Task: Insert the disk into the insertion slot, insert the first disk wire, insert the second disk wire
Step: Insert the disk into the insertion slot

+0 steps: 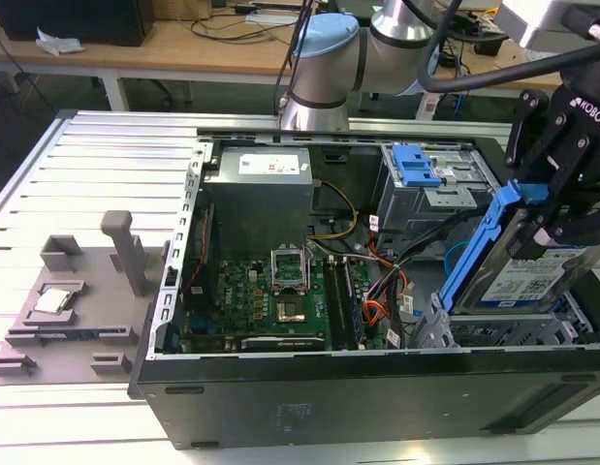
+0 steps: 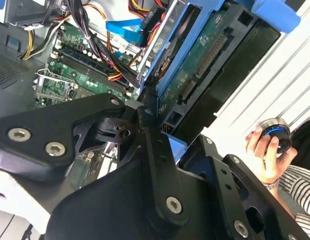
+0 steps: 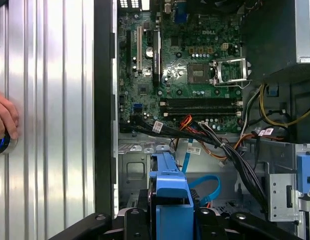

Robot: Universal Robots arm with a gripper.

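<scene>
Exterior view: we logged the disk (image 1: 518, 276), silver, white-and-blue label, blue carrier, tilted above the insertion slot (image 1: 437, 329), clamped in the gripper (image 1: 544, 221); open computer case (image 1: 377, 392) on ribbed metal table (image 1: 47, 165).

The arm (image 1: 324, 58), with its pale blue and silver joints, reaches across toward the exterior view's right. There the black gripper (image 1: 550, 231) points downward, its 2 fingers (image 2: 153, 145) clamped on the upper end of the tilted disk (image 1: 521, 279).
</scene>
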